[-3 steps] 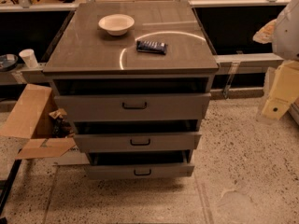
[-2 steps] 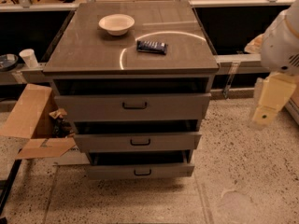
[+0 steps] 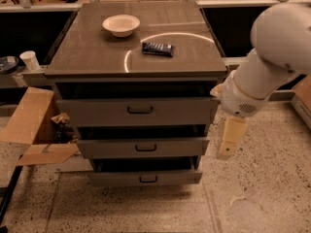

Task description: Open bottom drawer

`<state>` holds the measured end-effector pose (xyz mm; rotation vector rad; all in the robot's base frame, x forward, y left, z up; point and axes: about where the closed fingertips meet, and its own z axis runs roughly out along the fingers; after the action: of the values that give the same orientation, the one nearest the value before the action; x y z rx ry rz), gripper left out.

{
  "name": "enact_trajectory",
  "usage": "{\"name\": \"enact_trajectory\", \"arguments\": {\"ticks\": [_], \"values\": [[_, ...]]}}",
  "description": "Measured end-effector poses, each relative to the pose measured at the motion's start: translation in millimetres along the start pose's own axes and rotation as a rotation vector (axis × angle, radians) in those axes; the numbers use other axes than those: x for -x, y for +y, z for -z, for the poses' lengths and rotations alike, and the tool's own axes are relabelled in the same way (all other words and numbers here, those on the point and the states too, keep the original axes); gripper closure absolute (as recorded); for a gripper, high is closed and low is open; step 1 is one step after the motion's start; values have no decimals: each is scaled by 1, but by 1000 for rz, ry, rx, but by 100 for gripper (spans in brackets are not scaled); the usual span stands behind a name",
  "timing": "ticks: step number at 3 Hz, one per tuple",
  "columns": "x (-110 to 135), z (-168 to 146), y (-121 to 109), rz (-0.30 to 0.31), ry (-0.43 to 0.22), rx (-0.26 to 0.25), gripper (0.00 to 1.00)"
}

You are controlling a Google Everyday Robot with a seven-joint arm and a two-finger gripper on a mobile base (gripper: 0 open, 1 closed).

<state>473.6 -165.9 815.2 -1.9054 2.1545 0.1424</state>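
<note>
Item 1. Cabinet [image 3: 87, 57]: grey, three drawers, flat top.

Item 2. Bottom drawer [image 3: 116, 177]: lowest in the cabinet, narrow grey front, small black bar handle [image 3: 148, 179] at its middle, a dark gap above the front. Nothing of mine touched it.

Item 3. Middle drawer [image 3: 107, 148] and top drawer [image 3: 97, 113]: stacked above it in the cabinet, each with the same kind of handle.

Item 4. My gripper [image 3: 229, 140]: hung pointing down just beside the cabinet's right side, level with the middle drawer, apart from every handle. Spread or closed, I could not tell.

Item 5. My arm [image 3: 272, 57]: white, right of the cabinet.

Item 6. White bowl [image 3: 121, 24] and dark packet [image 3: 157, 48]: on the cabinet top.

Item 7. Cardboard box [image 3: 29, 123]: open, on the floor left of the cabinet.
</note>
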Motion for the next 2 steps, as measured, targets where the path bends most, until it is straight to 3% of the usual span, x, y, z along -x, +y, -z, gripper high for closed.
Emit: {"name": "enact_trajectory", "arguments": {"ticks": [1,2], "values": [[13,-67,10,22,-33,73,0],[26,-129,27,-9,-88,148,0]]}}
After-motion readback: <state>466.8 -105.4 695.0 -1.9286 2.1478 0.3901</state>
